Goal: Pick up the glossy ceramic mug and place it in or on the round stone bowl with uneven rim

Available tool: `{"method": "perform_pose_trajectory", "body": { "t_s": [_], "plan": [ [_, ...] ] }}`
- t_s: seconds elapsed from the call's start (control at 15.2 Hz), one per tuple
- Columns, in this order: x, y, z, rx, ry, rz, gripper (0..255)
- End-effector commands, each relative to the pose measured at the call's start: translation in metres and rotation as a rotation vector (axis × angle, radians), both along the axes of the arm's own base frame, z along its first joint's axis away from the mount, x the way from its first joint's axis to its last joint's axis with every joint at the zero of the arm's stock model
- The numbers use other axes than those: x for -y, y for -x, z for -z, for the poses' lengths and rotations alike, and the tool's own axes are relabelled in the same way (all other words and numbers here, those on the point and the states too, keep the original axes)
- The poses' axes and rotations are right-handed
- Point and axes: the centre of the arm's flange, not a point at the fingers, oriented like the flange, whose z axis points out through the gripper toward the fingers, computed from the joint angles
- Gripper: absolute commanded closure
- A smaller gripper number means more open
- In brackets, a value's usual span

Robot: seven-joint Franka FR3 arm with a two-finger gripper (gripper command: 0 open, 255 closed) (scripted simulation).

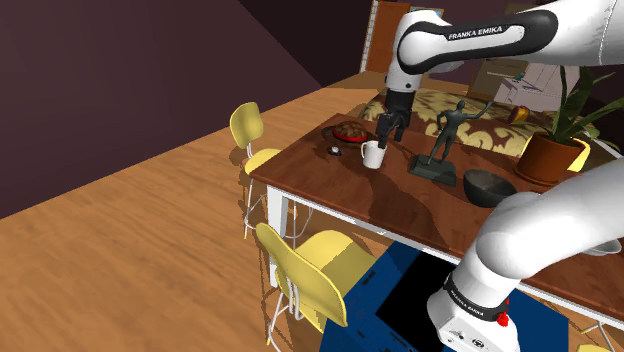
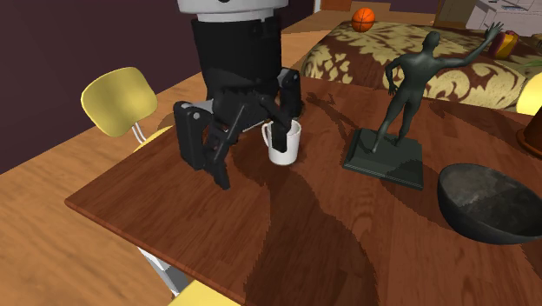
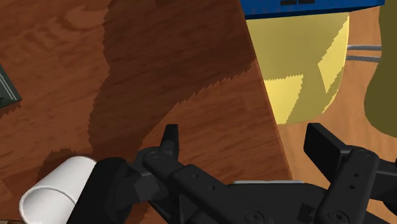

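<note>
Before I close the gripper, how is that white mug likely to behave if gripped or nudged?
The white mug stands upright on a flat base, so it should slide on the wooden table rather than roll. Its wall looks smooth and rigid, so probably slippery in a pinch. The handle on one side may make it twist.
</note>
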Motion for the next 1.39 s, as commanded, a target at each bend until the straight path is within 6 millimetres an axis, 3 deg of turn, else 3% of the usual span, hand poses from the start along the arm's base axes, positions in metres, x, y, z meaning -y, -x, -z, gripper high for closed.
{"method": "perform_pose_trajectory", "body": {
  "t_s": [0.0, 1.32],
  "plan": [
    [0.023, -0.011, 0.009, 0.003, -0.003, 0.007, 0],
    [0.251, -0.121, 0.1, 0.022, -0.048, 0.081, 0]
  ]
}}
